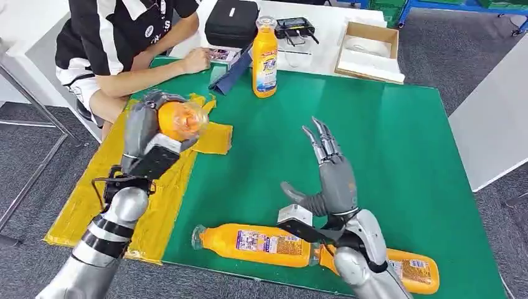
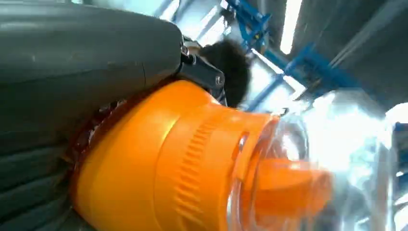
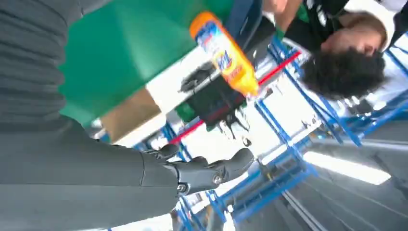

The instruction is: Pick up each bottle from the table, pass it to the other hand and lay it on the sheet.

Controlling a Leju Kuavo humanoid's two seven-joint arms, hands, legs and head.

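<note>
Our left hand (image 1: 144,134) grips one glossy orange bottle (image 1: 180,120) over the crinkled yellow sheet (image 1: 81,199); our right hand (image 1: 330,180) spreads empty above the green table (image 1: 398,149), where three more bottles remain.

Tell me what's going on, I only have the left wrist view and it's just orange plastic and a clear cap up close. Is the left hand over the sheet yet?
Observer: Yes. In the head view the left hand holds that bottle above the yellow sheet.
Operator: What is the right hand doing?
Observer: The right hand is raised over the green table, fingers apart, holding nothing.
Operator: Any bottles left on the table?
Observer: Three. One upright bottle stands at the far edge, and two lie along the near edge: a lying bottle and another partly behind the right arm.
Operator: Anyone close by?
Observer: A person sits at the far left corner, one hand on the table.
</note>
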